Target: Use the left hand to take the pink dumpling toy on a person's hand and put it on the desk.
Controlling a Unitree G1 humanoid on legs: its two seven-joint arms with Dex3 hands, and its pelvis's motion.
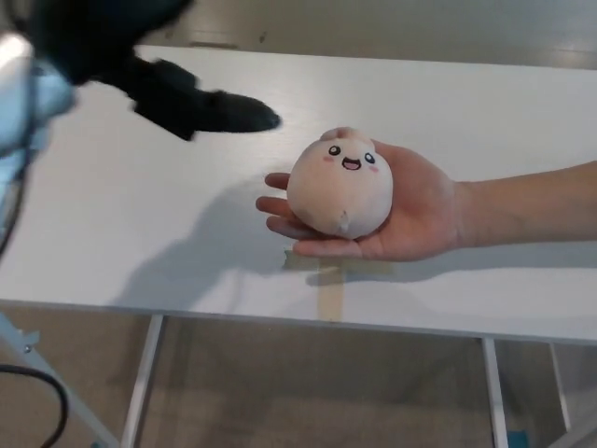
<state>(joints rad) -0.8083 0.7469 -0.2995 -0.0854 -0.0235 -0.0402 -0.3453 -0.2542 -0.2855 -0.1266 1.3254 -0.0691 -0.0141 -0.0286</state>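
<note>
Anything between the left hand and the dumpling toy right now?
No: in the head view, only bare white desk separates the left hand from the pink dumpling toy.

pink dumpling toy [340,195] on person's palm [410,215], left robot hand [177,93] near, white desk [140,215]

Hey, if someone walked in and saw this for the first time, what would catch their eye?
First the pink dumpling toy with its smiling face, sitting in a person's hand held palm-up over the white desk, right of centre. Next the robot's black left hand, blurred, reaching in from the upper left toward the toy without touching it.
</note>
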